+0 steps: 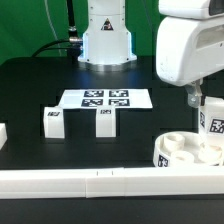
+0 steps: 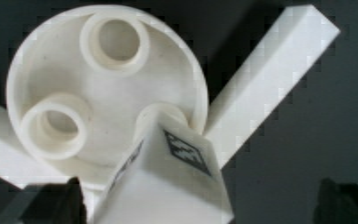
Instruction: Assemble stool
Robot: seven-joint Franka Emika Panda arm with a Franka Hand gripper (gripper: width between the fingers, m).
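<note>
The stool's round white seat disc (image 1: 185,152) lies sockets up at the front of the exterior view's right, against the border rail. One tagged white leg (image 1: 212,118) stands upright on it. My gripper (image 1: 203,105) hangs over that leg. In the wrist view the seat (image 2: 105,80) shows two empty round sockets, and the leg (image 2: 179,165) rises between my dark fingers (image 2: 34,205). The gripper (image 2: 194,208) is open, with a gap beside the leg. Two more legs (image 1: 54,120) (image 1: 105,121) lie on the black table near the middle.
The marker board (image 1: 105,99) lies flat behind the two loose legs. A long white border rail (image 1: 90,182) runs along the front edge, and a short white piece (image 1: 3,133) sits at the far left. The arm's base (image 1: 106,35) stands at the back.
</note>
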